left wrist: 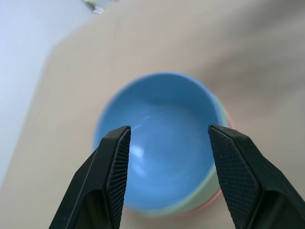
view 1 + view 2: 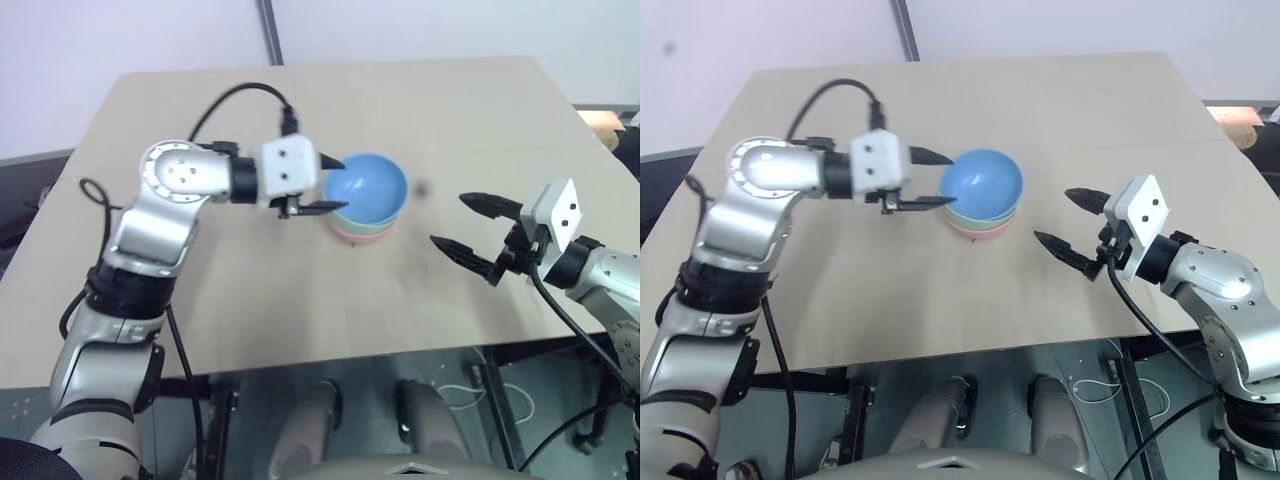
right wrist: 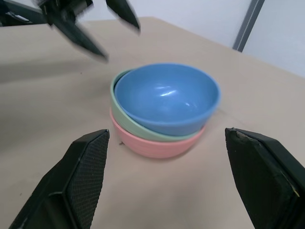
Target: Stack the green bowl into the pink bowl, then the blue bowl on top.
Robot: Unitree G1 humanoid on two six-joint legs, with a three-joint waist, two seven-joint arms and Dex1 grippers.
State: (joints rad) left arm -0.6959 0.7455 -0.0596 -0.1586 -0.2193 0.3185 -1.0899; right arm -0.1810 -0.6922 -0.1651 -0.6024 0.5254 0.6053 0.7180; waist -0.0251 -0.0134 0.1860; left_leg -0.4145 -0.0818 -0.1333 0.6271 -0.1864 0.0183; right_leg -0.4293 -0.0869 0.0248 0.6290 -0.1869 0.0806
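On the tan table [image 2: 300, 310], the left gripper [image 2: 329, 184] is seen at about nine o'clock from the stack of bowls, its two black fingers [image 1: 114, 162] spread apart with nothing between them, their tips just beside the stack's near rim; whether they touch it cannot be told. In the left wrist view the blue bowl [image 1: 159, 138] is framed in the gap between those open fingers. The three bowls are found nested near the table's middle: the pink bowl [image 3: 157, 143] is set on the tabletop at the bottom, the green bowl [image 3: 136, 125] is seated inside it, and the blue bowl is placed on top, inside the green one. The blue bowl is seen to sit slightly tilted and off-centre in the right wrist view, so that a crescent of green rim is left showing on the side facing the left gripper. At about three to four o'clock from the stack, well apart from it, the right gripper [image 2: 1070, 218] is held above the table with its fingers [image 3: 81, 181] spread wide and empty, pointed toward the bowls. A black cable [image 2: 235, 95] is looped above the left wrist.
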